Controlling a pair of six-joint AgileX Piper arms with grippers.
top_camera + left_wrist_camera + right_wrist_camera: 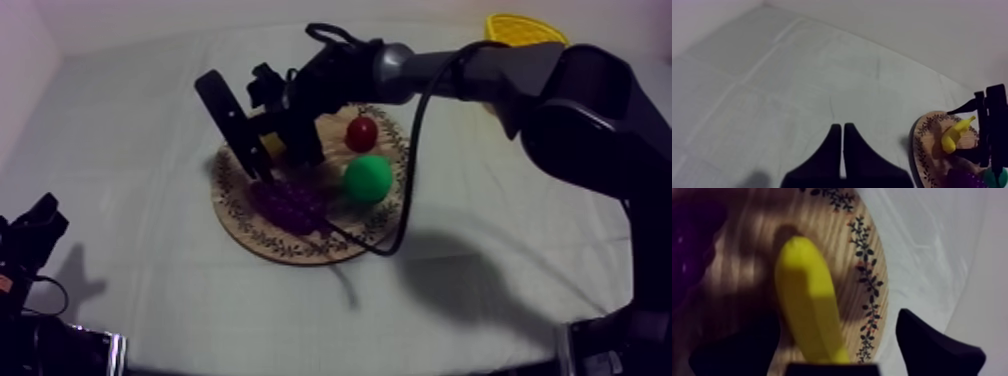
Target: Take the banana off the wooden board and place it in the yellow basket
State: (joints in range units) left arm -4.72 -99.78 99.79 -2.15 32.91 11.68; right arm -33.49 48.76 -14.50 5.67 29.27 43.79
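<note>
At the right gripper [838, 314]: fingers wide apart, straddling the banana [808, 305], one at each flank. No grip on it that I can make out. Both pads stand off the skin, the one on the rim side well off.

The banana lies flat on the wooden board [250, 235], near the part of its rim that faces the far left corner of the table [150, 300]. Its long axis runs straight out from the wrist, crosswise to the line between the fingers (a fair set-up for a pinch across the narrow way). The fruit sits directly between the fingers, so by my reading closing is the step in hand, then the lift.

Also on the board:
- grapes [290, 203] toward the near rim, just beside the fingertips and a likely snag;
- pear [367, 178] and small red fruit [361, 133] on the right half, apart from the banana.

The yellow basket [525, 28] stands at the table's far right corner, well apart from the board, on the working arm's own side.

The left gripper [843, 150] has its fingers together in a wedge, holding nothing. It rests by the near left corner, far from the fruit.
</note>
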